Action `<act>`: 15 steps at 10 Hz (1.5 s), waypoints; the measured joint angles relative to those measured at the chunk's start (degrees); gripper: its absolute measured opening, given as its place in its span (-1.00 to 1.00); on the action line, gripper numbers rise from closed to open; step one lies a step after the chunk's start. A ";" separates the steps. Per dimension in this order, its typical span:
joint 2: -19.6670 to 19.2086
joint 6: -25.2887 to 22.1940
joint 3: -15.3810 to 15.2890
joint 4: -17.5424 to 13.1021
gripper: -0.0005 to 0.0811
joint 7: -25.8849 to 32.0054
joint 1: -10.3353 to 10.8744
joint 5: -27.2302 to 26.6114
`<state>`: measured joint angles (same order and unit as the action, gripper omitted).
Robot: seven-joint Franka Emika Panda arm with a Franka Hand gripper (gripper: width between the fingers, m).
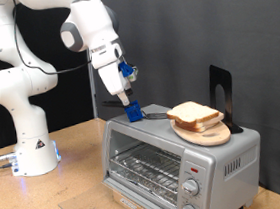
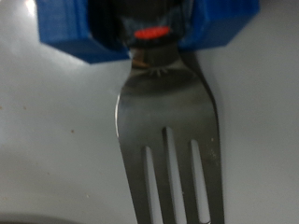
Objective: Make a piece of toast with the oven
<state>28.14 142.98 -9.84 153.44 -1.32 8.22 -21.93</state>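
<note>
One gripper [image 1: 132, 107] w/ blue fingers is open over a fork [image 2: 168, 140] atop the silver oven [image 1: 175, 151], near pale, tan-crusted bread slices [image 1: 194, 115] on a round board [image 1: 205, 133].

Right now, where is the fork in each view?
Exterior view: the fork lies on top of the oven, between the gripper with its blue fingers and the bread.
Wrist view: the fork fills the centre, tines pointing away from the blue fingers.
Shared landmark: the blue fingers at the fork's handle end.
</note>
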 joint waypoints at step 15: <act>-5.80 12.85 -1.54 4.26 0.99 0.67 4.14 -2.17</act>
<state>22.34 155.83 -11.38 157.70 -0.65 12.36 -24.10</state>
